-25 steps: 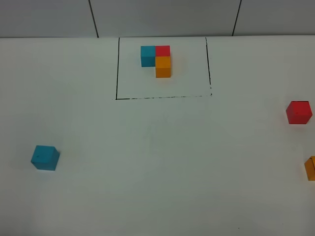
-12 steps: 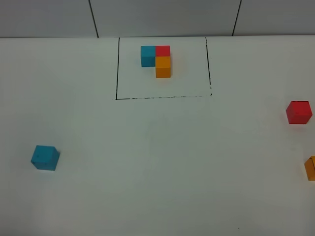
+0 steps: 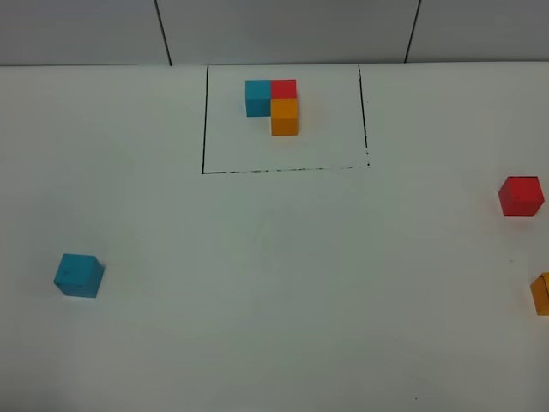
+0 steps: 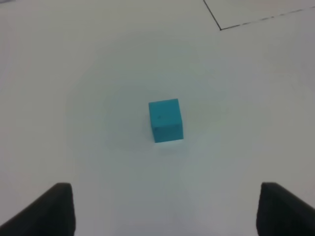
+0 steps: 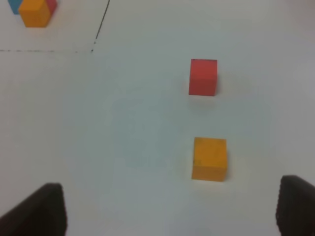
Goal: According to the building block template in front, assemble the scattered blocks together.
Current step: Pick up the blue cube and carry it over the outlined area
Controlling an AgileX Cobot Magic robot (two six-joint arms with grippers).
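blocks: matte teal-blue cube (image 3: 79, 275), red cube (image 3: 521, 196), orange cube (image 3: 541, 293), apart on desk (image 3: 283, 292) | left gripper (image 4: 167, 209) jaws released wide, empty | right gripper (image 5: 172, 206) likewise

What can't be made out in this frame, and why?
Exterior high: the orange cube is cut off by the right edge, and neither arm is in view.
Right wrist: the building block template is cropped by the frame edge.
Wrist views: only the fingertips of the left gripper and right gripper show; the rest is out of frame.

White tabletop (image 3: 274, 283) meets a pale panelled wall (image 3: 283, 30)
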